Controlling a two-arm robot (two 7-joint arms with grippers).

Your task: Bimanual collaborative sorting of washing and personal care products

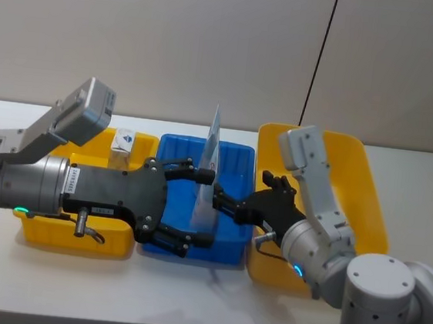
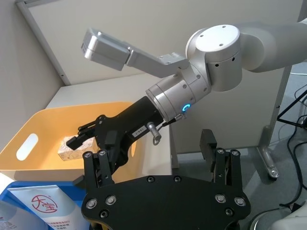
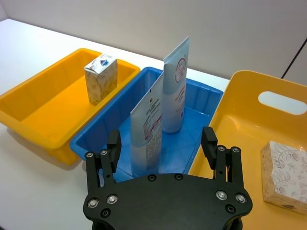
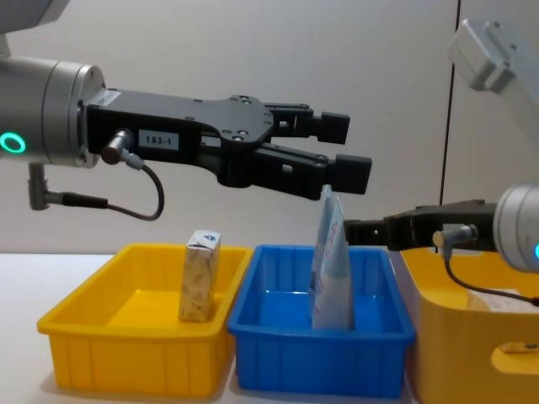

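Observation:
Two pale blue-white pouches (image 3: 148,122) (image 3: 175,88) stand upright in the blue bin (image 3: 201,96); the red logo of one shows in the left wrist view (image 2: 44,205). My left gripper (image 1: 198,206) hovers open just above their pointed tops (image 4: 327,202), with nothing held. From the right, my right gripper (image 1: 225,204) points at the pouches at the blue bin's right rim, open and holding nothing (image 3: 161,146). One cream floral carton (image 1: 123,147) stands in the left yellow bin (image 1: 77,236). Another carton (image 3: 285,177) lies in the right yellow bin (image 3: 240,115).
The three bins sit side by side near the back of the white table (image 1: 187,298): left yellow, blue, then the larger right yellow bin (image 1: 368,193) with a handle slot. A wall stands close behind. Free table surface lies in front of the bins.

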